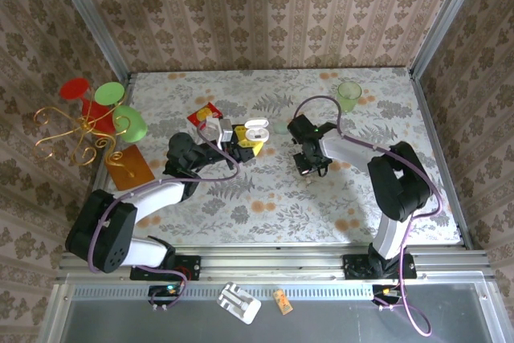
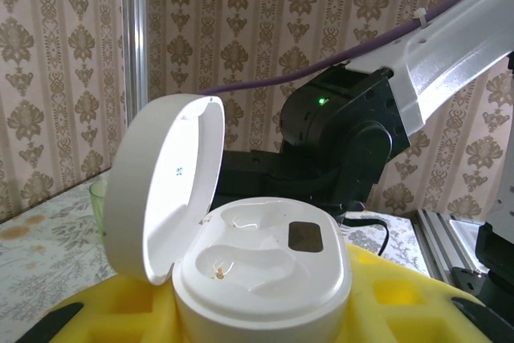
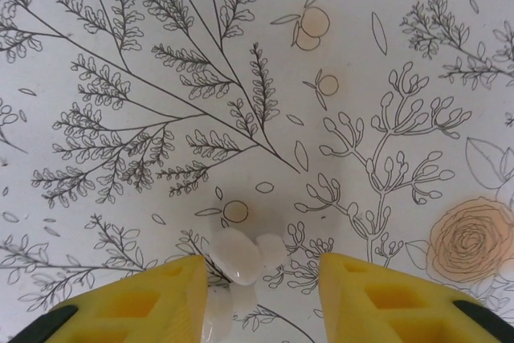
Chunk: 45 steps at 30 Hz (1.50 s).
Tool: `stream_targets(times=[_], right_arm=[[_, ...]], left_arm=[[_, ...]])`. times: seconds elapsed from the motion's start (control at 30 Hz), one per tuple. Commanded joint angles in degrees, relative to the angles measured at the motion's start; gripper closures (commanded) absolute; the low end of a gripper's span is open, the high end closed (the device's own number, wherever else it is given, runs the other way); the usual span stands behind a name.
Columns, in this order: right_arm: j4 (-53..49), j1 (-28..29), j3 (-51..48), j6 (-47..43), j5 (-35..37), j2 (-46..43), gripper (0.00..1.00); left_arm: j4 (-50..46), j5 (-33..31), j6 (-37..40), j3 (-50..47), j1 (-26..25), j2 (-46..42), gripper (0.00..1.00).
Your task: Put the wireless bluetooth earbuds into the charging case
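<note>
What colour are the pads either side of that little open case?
Yellow pads flank the white charging case; clearest in the left wrist view.

left gripper [image 2: 261,311] clamped (arm extended) | right gripper [image 3: 261,269] jaws apart, pointing down

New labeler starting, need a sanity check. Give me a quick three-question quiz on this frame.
1. True or false: the charging case has its lid shut.
2. What lies between the right gripper fingers? A) coin B) earbud C) screw
3. Which gripper holds the case?
Key: 1 false, the lid stands open; 2 B; 3 the left gripper.
</note>
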Motion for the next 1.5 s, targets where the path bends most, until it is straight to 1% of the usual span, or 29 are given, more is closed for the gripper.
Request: stream_targets(times=[0.0,0.33,0.7,0.8,0.97,1.03,1.23,1.33,1.47], right_arm=[[-5.07,2.41,2.82,0.66,7.33,2.66,0.62],[-7.86,5.73,6.18,0.09,12.11,7.78,0.68],[-9.13,6.19,7.33,-0.32,15.01,10.86,0.75],[-9.55,6.21,7.76,-0.05,15.83,11.23,0.79],[-10.12,5.95,8.41,0.75,16.01,10.16,0.80],[-9.69,5.23,7.93,1.60,13.96,8.64,0.80],[-6.59,-0.13,4.72,7.47,1.34,0.17,0.79],[-6.04,-3.65,3.76,11.65,-6.13,-2.96,0.80],[-3.95,-8.70,2.15,17.47,-19.43,-6.49,0.79]], left_arm=[[-1.27,-0.41,2.22,-0.54,0.31,-1.64,0.78],[-1.57,-0.32,2.05,-0.41,0.40,-2.04,0.78],[-1.49,-0.33,2.19,-0.46,0.40,-1.87,0.78],[-1.43,-0.29,2.14,-0.46,0.40,-1.95,0.78],[-1.47,-0.57,2.14,-0.55,0.40,-1.95,0.78],[-1.47,-0.65,2.23,-0.66,0.49,-2.04,0.78],[-1.39,-0.77,2.23,-0.73,0.66,-2.04,0.78],[-1.23,-0.70,2.14,-0.63,0.67,-1.87,0.78],[-1.13,-0.69,1.98,-0.41,0.67,-1.62,0.78]])
